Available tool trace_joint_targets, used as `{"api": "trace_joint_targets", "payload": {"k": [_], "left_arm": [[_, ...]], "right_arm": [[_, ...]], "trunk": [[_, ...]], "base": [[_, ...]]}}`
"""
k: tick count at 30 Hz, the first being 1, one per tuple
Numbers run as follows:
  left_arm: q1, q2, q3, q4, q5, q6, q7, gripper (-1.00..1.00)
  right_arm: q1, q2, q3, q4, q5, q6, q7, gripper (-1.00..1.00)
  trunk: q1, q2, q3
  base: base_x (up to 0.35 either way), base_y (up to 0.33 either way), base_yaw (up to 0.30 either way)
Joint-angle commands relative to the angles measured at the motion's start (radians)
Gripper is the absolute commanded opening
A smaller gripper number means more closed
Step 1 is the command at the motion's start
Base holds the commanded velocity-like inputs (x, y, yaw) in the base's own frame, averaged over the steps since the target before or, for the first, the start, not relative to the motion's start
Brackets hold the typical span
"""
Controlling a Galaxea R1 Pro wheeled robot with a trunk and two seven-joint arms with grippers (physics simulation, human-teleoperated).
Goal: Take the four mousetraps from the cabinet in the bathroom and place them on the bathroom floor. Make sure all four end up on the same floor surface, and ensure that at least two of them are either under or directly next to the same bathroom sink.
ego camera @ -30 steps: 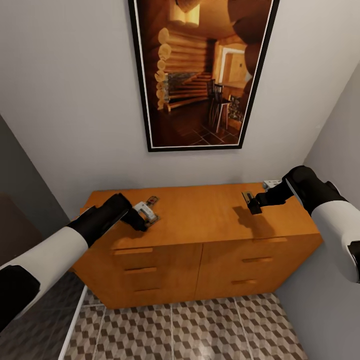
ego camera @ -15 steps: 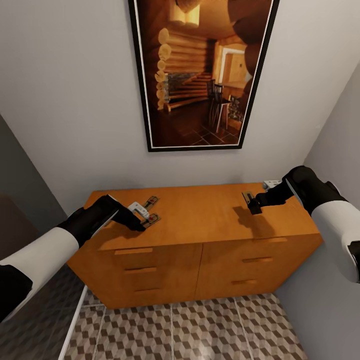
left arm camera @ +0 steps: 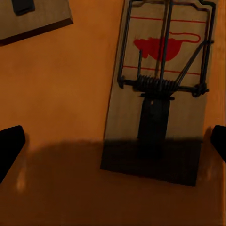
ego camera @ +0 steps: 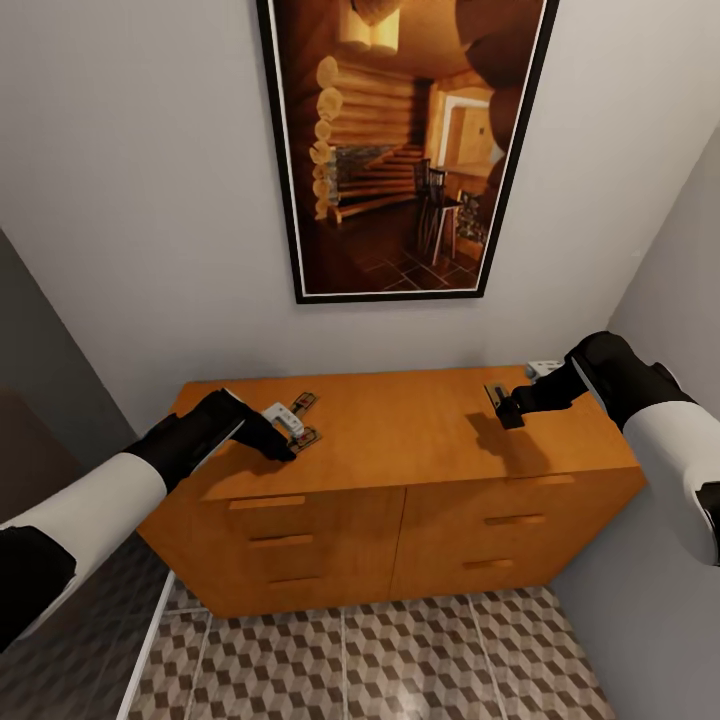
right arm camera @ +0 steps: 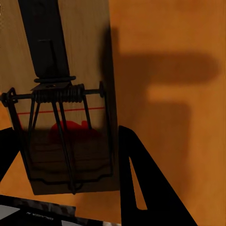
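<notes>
Left gripper (ego camera: 285,437) spread wide above a mousetrap (left arm camera: 160,89); right gripper (right arm camera: 66,155) clamped on another mousetrap (right arm camera: 70,94).
Light, stiff, thin boards are judged best pinched across the long edges, clear of the spring.

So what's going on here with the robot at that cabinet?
The robot faces the orange cabinet, working on mousetraps on its top. The left pincer hangs open over one trap lying flat, fingertips on either side and not yet closed; a second trap lies just behind. The right pincer holds another trap between its fingers above the cabinet top. A further pale item near the right arm is too small to identify. Nothing is on the tiled floor yet.
</notes>
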Motion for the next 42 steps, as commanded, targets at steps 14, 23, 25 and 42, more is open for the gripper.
{"api": "trace_joint_targets", "payload": {"k": [14,23,25,42], "left_arm": [[0.007,-0.036,-0.007,0.05,0.016,0.006,0.002,1.0],[0.007,-0.037,-0.005,0.081,0.017,-0.079,0.002,1.0],[0.007,-0.037,-0.005,0.095,0.017,-0.086,0.002,1.0],[0.007,-0.037,-0.007,0.113,0.025,-0.091,-0.017,1.0]], "right_arm": [[-0.001,-0.003,0.004,-0.001,0.007,0.002,0.008,-1.0],[-0.001,-0.005,0.004,-0.001,0.007,0.002,0.008,-1.0],[-0.001,-0.005,0.004,-0.001,0.007,0.002,0.008,-1.0],[-0.001,-0.005,0.004,0.0,0.007,0.002,0.008,-1.0]], "trunk": [[0.0,-0.001,-0.002],[0.0,-0.001,-0.002],[0.0,-0.001,-0.002],[0.0,-0.001,-0.002]], "base": [[0.0,0.0,0.0],[0.0,0.0,0.0],[0.0,0.0,0.0],[0.0,0.0,0.0]]}}
